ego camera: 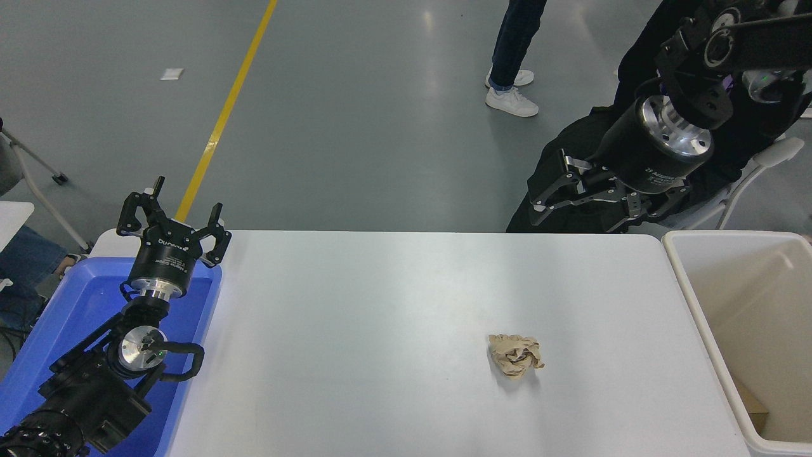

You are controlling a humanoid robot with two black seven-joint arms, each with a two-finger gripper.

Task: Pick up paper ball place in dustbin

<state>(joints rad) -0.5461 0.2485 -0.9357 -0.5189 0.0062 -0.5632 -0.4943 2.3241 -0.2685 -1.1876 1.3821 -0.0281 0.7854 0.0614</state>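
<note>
The tan-brown paper ball (515,355) lies on the white table (380,330), right of the middle. The white dustbin (688,285) with cream inner walls stands off the table's right edge. My right gripper (547,187) is open and empty. It hangs high above the table's far right edge, up and to the right of the ball, with its fingers pointing down. My left gripper (174,219) is open and empty, parked at the lower left over the blue tray.
A shallow blue tray (76,317) sits at the table's left end under the left arm. A person's legs and white shoes (511,95) stand on the grey floor beyond the table. A person in black sits behind the right arm. A piece of cardboard (752,406) lies in the dustbin.
</note>
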